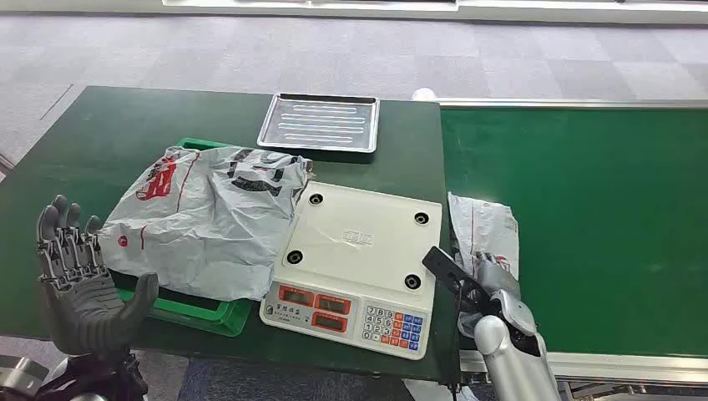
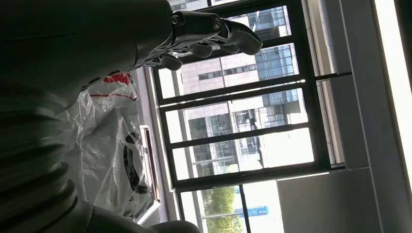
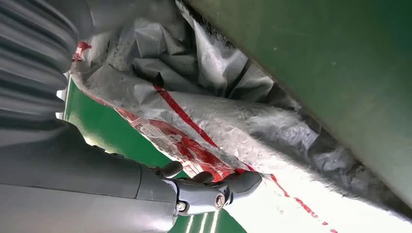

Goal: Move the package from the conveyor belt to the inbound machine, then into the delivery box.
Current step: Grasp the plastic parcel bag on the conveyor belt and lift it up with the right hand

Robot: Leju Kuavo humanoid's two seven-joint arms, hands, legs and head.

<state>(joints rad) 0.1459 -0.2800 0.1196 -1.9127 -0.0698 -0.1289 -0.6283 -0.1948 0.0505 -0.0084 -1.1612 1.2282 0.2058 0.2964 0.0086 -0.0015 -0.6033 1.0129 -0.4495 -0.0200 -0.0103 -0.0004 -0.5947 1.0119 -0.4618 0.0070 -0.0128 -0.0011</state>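
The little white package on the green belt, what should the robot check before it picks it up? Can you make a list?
1. Package lies on the conveyor belt, near the edge by the scale: ok.
2. Right robot hand is at the package: ok. The right wrist view shows its fingers against the crinkled wrap.
3. Firm hold on the package: cannot tell.
4. Scale platform is bare, ready for the package: ok.
5. Green box free to take it later: not ok, a big grey bag covers it.
6. Left robot hand is open and away from the scale: ok.
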